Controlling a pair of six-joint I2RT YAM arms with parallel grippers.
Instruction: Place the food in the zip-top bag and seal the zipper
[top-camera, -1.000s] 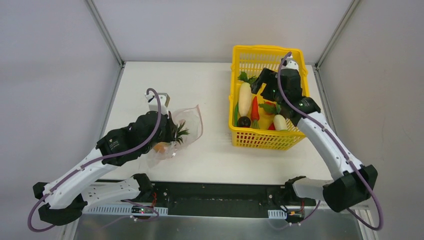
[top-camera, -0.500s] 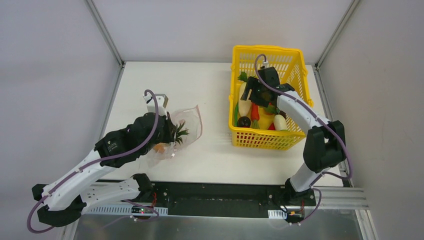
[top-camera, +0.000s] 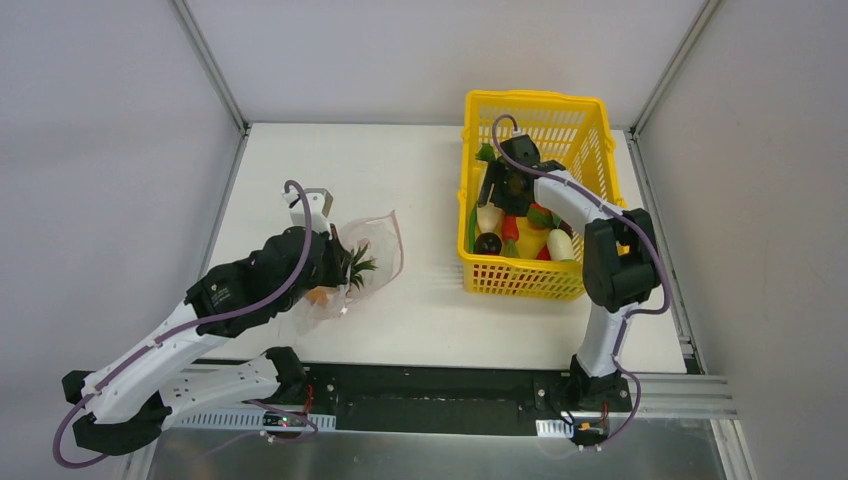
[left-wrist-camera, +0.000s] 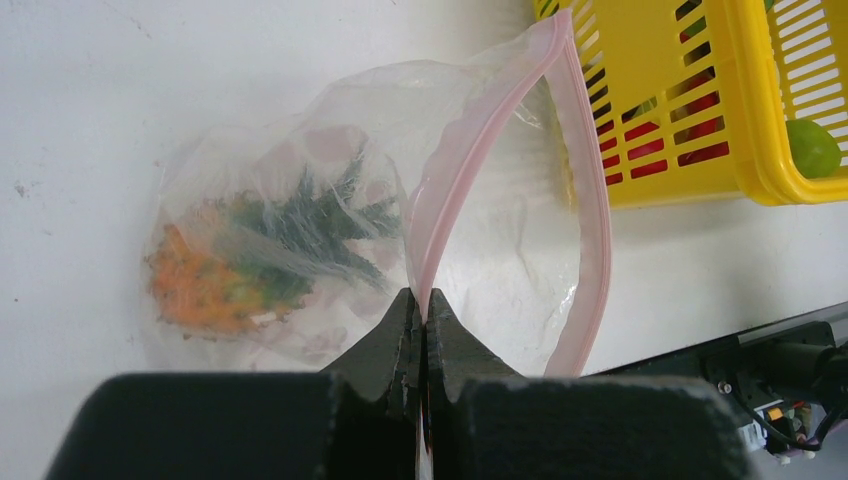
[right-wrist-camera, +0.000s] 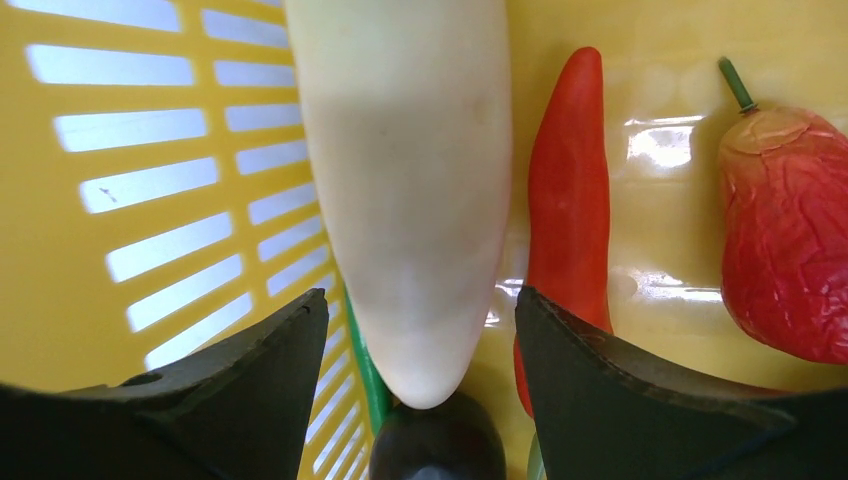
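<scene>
**Left gripper clamped on the zipper, right gripper astride the radish**

Left gripper (left-wrist-camera: 421, 300) of mine is pinched tight on the pink zipper (left-wrist-camera: 443, 205), where the near strip of the mouth runs down between my closed jaws. The far strip bows away, so the zip-top bag (left-wrist-camera: 500, 270) gapes toward the yellow slotted basket (top-camera: 530, 110). The bag is held up by its mouth over the white table (top-camera: 420, 180) with an orange piece (left-wrist-camera: 195, 285) and green leaves (left-wrist-camera: 300, 225) inside.

My left arm stretches from its base up across the table to the bag. My right arm stands folded beside the basket, its forearm reaching left into it. There my right gripper (right-wrist-camera: 420, 295) is spread wide, one finger either side of the white radish (right-wrist-camera: 410, 180) tip and gripping nothing. A red chilli (right-wrist-camera: 570, 190) lies just beside the radish, a wrinkled red fruit (right-wrist-camera: 785, 240) sits farther out, and a dark piece (right-wrist-camera: 435, 440) is at the radish's tip.
</scene>
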